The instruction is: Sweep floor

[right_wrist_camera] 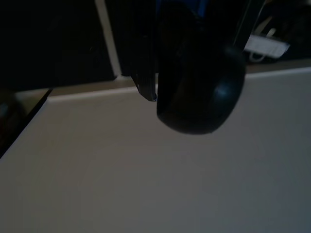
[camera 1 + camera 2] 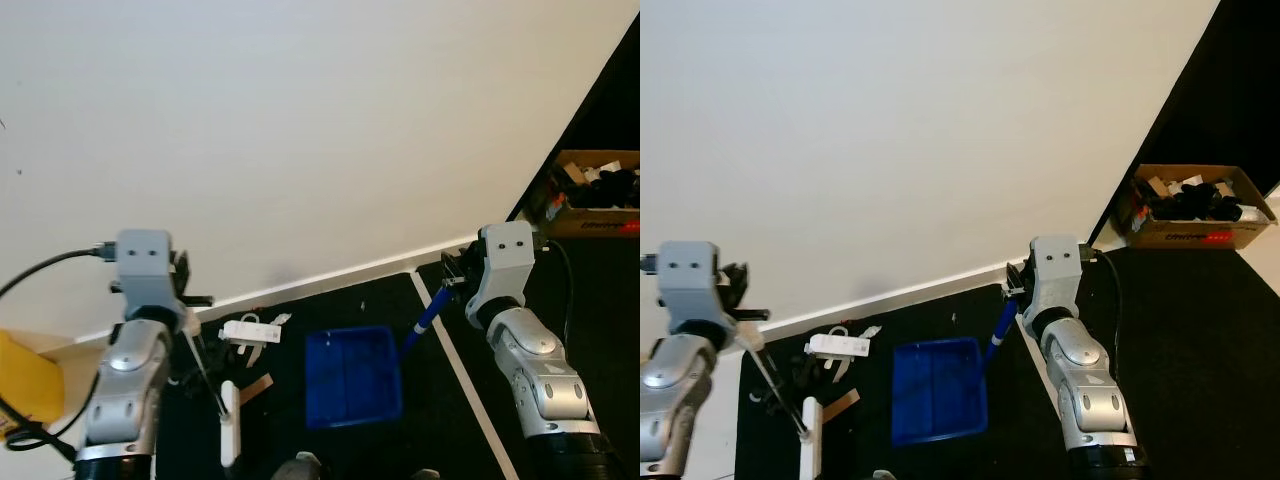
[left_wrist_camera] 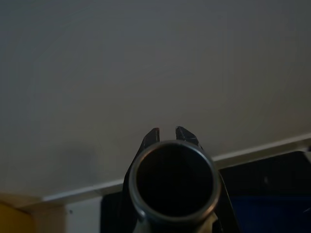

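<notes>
Against the wall, with left gripper (image 2: 185, 300) clamping the broom (image 2: 229, 425) and right gripper (image 2: 450, 280) pinching the blue dustpan (image 2: 352, 377) handle, debris (image 2: 250, 332) at the pan's nine o'clock could scatter if the bristles miss.

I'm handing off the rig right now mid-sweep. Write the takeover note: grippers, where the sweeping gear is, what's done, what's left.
Left gripper: shut on the broom handle; the white broom head rests on the black floor.
Right gripper: shut on the blue dustpan handle; the blue dustpan sits on the floor near the white baseboard.
Debris: a white gadget, a wooden scrap and small bits lie left of the dustpan, beside the broom head.
Done: both tools in hand, dustpan placed; it looks empty.
Left: sweep the debris into the dustpan.
</notes>
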Available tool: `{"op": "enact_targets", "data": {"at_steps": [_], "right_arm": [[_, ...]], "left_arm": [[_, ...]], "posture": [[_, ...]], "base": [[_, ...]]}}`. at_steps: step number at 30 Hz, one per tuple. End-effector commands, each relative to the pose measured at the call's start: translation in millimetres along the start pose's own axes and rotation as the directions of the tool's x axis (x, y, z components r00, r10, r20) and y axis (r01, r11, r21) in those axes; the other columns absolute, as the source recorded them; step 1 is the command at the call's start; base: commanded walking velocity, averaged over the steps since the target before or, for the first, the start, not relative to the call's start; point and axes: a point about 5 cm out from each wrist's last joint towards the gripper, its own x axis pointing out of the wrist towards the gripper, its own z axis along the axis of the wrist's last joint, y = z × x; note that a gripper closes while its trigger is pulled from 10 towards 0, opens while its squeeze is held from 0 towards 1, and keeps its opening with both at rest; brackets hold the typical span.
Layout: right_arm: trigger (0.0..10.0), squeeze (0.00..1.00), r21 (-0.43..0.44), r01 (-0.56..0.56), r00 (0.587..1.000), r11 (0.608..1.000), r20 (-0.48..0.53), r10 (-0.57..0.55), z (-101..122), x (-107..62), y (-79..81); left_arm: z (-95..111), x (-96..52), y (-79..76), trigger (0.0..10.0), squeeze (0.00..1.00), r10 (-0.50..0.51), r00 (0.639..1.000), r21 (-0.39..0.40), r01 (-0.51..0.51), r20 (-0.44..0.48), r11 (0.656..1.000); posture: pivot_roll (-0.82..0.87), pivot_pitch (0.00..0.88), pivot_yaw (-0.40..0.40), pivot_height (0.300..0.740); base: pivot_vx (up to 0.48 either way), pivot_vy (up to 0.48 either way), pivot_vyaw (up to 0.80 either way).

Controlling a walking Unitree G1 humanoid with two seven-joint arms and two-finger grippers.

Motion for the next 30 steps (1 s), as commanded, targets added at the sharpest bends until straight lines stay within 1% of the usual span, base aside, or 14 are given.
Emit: {"op": "enact_targets", "data": {"at_steps": [1, 4, 7, 8, 9, 10, 13, 14, 16, 17, 20, 24, 30], "right_arm": [[10.0, 0.00, -0.032, 0.022, 0.999, 0.999, 0.027, -0.021, -1.6, 0.8, -7.1], [10.0, 0.00, -0.036, 0.006, 1.000, 0.999, -0.018, -0.007, -12.8, 4.4, -4.8], [10.0, 0.00, -0.034, 0.002, 1.000, 0.999, -0.024, -0.003, -16.2, 6.0, -4.1], [10.0, 0.00, -0.017, -0.001, 0.999, 1.000, -0.038, 0.000, -21.6, 8.2, -3.0], [10.0, 0.00, 0.015, 0.002, 0.998, 1.000, -0.056, -0.001, -31.5, 12.6, -0.9], [10.0, 0.00, 0.020, 0.002, 0.998, 1.000, -0.062, -0.001, -34.9, 14.3, 0.1], [10.0, 0.00, 0.025, 0.008, 0.998, 1.000, -0.059, -0.007, -36.9, 16.2, 1.0], [10.0, 0.00, 0.042, 0.019, 0.999, 0.999, -0.042, -0.017, -36.9, 18.1, 1.1], [10.0, 0.00, 0.056, 0.028, 0.999, 0.998, -0.024, -0.026, -36.1, 19.7, 0.9], [10.0, 0.00, 0.056, 0.028, 0.999, 0.998, -0.024, -0.026, -36.1, 19.7, 0.9], [10.0, 0.00, 0.068, 0.036, 0.999, 0.997, -0.009, -0.035, -34.5, 22.7, 0.1], [10.0, 0.00, 0.061, 0.029, 1.000, 0.998, -0.002, -0.029, -36.6, 25.4, 1.4], [10.0, 0.00, 0.070, 0.025, 1.000, 0.997, 0.007, -0.025, -39.2, 27.6, 5.4]], "left_arm": [[1.7, -1.2, 20.3, 10.0, 0.00, 0.058, 0.998, 0.040, -0.058, -0.001, 0.998], [-0.2, 0.4, 31.2, 10.0, 0.00, 0.102, 0.995, 0.048, -0.102, -0.009, 0.994], [0.1, 1.3, 34.1, 10.0, 0.00, 0.114, 0.993, 0.055, -0.114, -0.003, 0.992], [0.6, 2.7, 37.6, 10.0, 0.00, 0.128, 0.992, 0.066, -0.128, 0.004, 0.990], [0.3, 6.7, 45.8, 10.0, 0.00, 0.162, 0.987, 0.071, -0.162, 0.007, 0.984], [0.0, 8.3, 49.6, 10.0, 0.00, 0.180, 0.984, 0.071, -0.180, 0.009, 0.981], [-1.6, 9.8, 54.7, 10.0, 0.00, 0.207, 0.978, 0.070, -0.208, 0.011, 0.976], [-4.3, 10.5, 58.4, 10.0, 0.00, 0.234, 0.972, 0.049, -0.235, 0.011, 0.971], [-5.7, 10.7, 60.6, 10.0, 0.00, 0.255, 0.967, 0.014, -0.255, 0.014, 0.967], [-5.7, 10.7, 60.6, 10.0, 0.00, 0.255, 0.967, 0.014, -0.255, 0.014, 0.967], [-8.5, 11.8, 60.4, 10.0, 0.00, 0.279, 0.960, -0.035, -0.279, 0.005, 0.960], [-9.4, 14.0, 51.3, 10.0, 0.00, 0.259, 0.965, -0.034, -0.258, 0.027, 0.965], [-12.2, 14.5, 49.3, 10.0, 0.00, 0.255, 0.966, -0.054, -0.253, 0.032, 0.966]], "posture": [[0.13, 0.124, 0.032, 0.740], [0.12, 0.112, 0.026, 0.740], [0.12, 0.104, 0.021, 0.740], [0.12, 0.098, 0.016, 0.740], [0.13, 0.085, 0.007, 0.740], [0.13, 0.080, 0.005, 0.740], [0.13, 0.080, 0.005, 0.740], [0.12, 0.072, 0.005, 0.740], [0.12, 0.072, 0.005, 0.740], [0.12, 0.072, 0.005, 0.740], [0.12, 0.068, 0.006, 0.740], [0.12, 0.070, 0.009, 0.740], [0.13, 0.075, 0.020, 0.740]], "base": [[0.000, 0.000, 0.00], [0.000, 0.000, 0.00], [0.000, 0.000, 0.00], [0.000, 0.000, 0.00], [0.000, 0.000, 0.00], [0.000, 0.000, 0.00], [0.000, 0.000, 0.00], [0.000, 0.000, 0.00], [0.000, 0.000, 0.00], [0.000, 0.000, 0.00], [0.000, 0.000, 0.00], [0.000, 0.000, 0.00], [0.000, 0.000, 0.00]]}}
